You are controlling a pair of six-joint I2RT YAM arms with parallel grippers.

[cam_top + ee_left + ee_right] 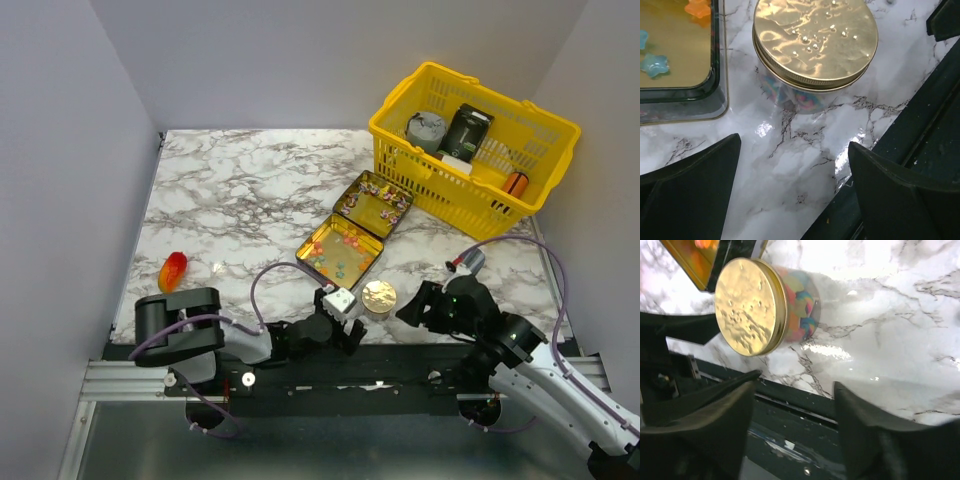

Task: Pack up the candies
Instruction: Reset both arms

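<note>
Both grippers hang wide open holding nothing, the left gripper and right gripper flanking the gold-lidded jar, and the loose candies sit in the open tin just beyond it, up-left, closer to the left one.

Marble-patterned table, seen from above my arm bases at the bottom of the frame. Four items rest directly on it. Centre: an open hinged tin, its two gold-lined halves lying flat and running diagonally toward the upper right. Just below the tin, near the table's lower edge: a small clear jar with a gold screw lid, standing upright. Lower left: an orange-red lump, well apart from the rest. Upper right: a yellow plastic basket, close to the tin's upper half.
</note>
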